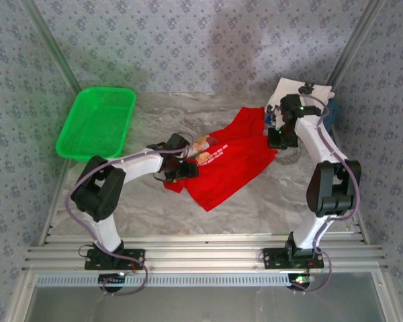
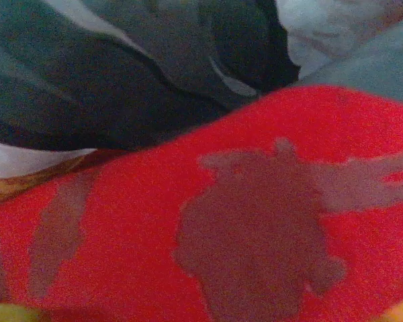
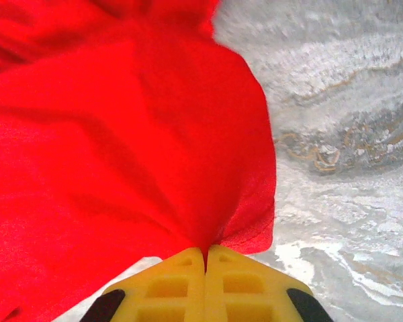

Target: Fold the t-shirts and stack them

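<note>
The red t-shirt (image 1: 228,161) lies spread and rumpled on the middle of the bench (image 1: 275,198), running on a slant from the near left towards the far right. The right hand (image 1: 277,139) is at the shirt's far right end. In its wrist view, the yellow fingertips (image 3: 168,285) are pressed together with a gathered pinch of red cloth (image 3: 121,134) between them. The cloth fans up and away from the pinch, and the grey marbled bench (image 3: 349,134) is bare just to the right of it. The left hand (image 1: 183,168) sits on the shirt's left end, just left of the bench's middle. Its fingers are apart. Its wrist view is pressed close to red cloth bearing a brown print (image 2: 255,228), with dark blurred folds above that I cannot make out. The white t-shirt (image 1: 307,92) lies in the far right corner of the bench, partly behind the right arm. A bit of the navy t-shirt (image 1: 331,122) shows just beside it, along the right edge. A green basket (image 1: 97,121) stands at the far left corner, well apart from all the shirts.
</note>
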`<state>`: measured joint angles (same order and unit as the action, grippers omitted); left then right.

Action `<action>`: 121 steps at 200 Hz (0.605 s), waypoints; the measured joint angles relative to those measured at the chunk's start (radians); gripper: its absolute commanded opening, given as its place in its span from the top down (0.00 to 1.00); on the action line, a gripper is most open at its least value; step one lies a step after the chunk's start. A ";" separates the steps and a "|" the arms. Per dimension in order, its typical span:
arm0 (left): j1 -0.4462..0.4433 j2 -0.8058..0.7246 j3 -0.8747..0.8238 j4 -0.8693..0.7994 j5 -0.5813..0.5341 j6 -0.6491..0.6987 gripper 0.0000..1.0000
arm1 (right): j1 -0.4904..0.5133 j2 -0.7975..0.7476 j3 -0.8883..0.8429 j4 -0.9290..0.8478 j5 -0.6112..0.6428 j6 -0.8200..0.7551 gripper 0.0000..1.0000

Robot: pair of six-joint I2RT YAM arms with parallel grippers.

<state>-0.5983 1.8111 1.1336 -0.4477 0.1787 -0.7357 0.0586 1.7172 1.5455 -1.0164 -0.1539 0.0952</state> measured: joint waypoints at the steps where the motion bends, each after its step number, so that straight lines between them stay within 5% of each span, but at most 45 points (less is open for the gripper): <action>1: 0.001 0.001 0.002 -0.001 0.000 -0.001 0.28 | 0.000 -0.001 0.003 -0.002 -0.003 0.000 1.00; 64: 0.042 0.096 0.127 -0.063 -0.042 -0.018 0.30 | -0.056 -0.117 0.221 -0.150 -0.248 0.031 1.00; 121: 0.140 0.106 0.140 -0.069 -0.049 0.005 0.32 | -0.189 -0.172 0.235 -0.084 -0.578 0.212 1.00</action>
<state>-0.4583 1.9175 1.2739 -0.5167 0.1295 -0.7311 -0.1307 1.5455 1.7805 -1.1000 -0.7319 0.3077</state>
